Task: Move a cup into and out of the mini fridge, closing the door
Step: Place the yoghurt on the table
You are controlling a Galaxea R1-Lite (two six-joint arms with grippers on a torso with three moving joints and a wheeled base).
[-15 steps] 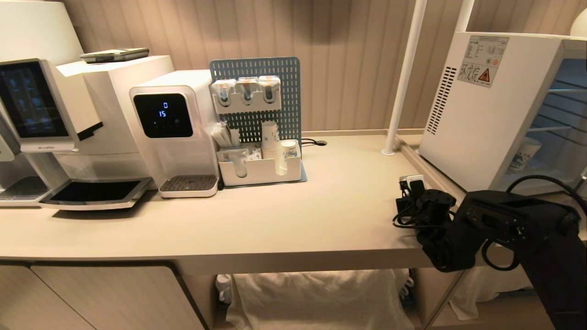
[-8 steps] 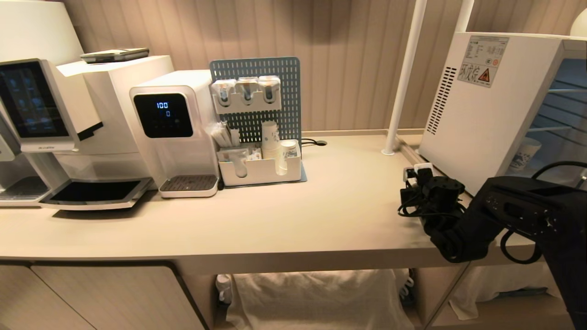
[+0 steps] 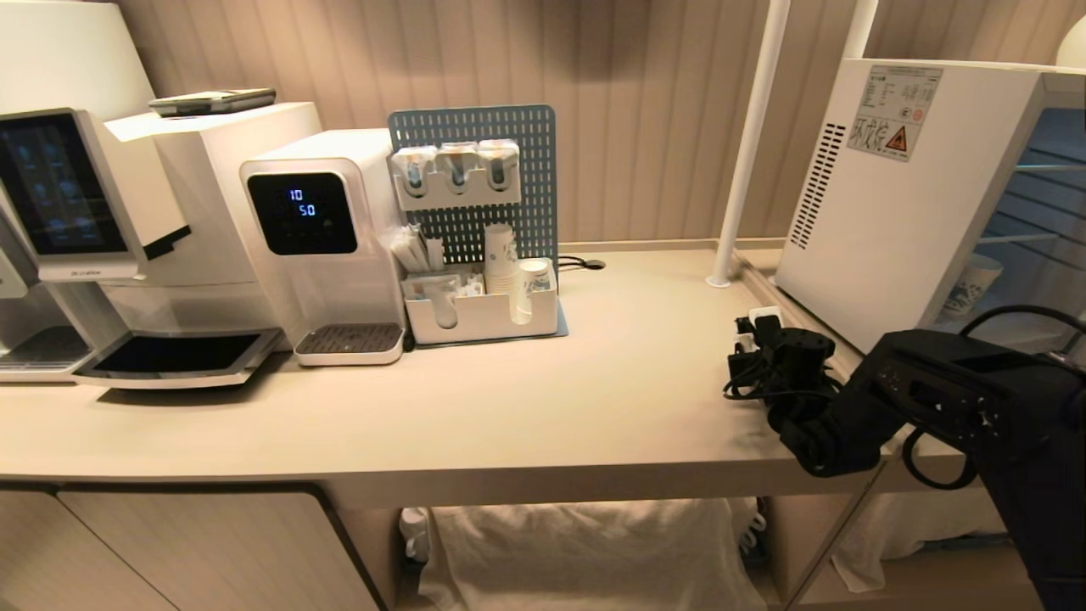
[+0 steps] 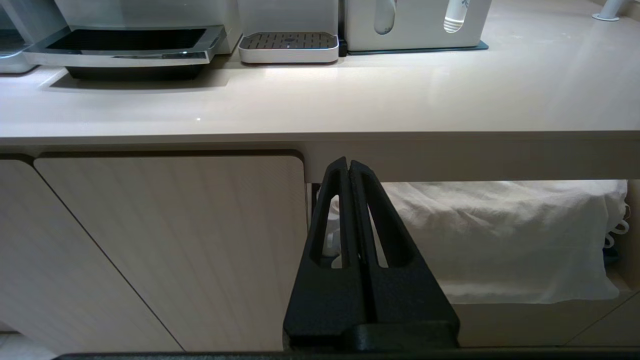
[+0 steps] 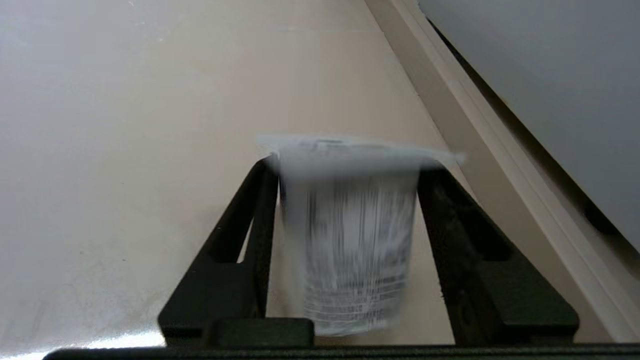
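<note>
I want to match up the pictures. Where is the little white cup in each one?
Head view: the cup is a small white bit at the right, beside the mini fridge, at the right end of the counter.
Left wrist view: the cup is not in it; the counter shows.
Right wrist view: the cup is in the middle, blurred, with the counter behind it.
Shared landmark: the counter, in all three.

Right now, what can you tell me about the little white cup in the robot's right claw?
The cup is small, squat and white, looks like thin plastic or paper, and has a flat rim wider than its body. Fine grey print that I cannot read runs around its side. It stands upright inside the right gripper, over the beige counter and close beside the mini fridge. I cannot tell whether it is being squeezed or rests on the counter.
</note>
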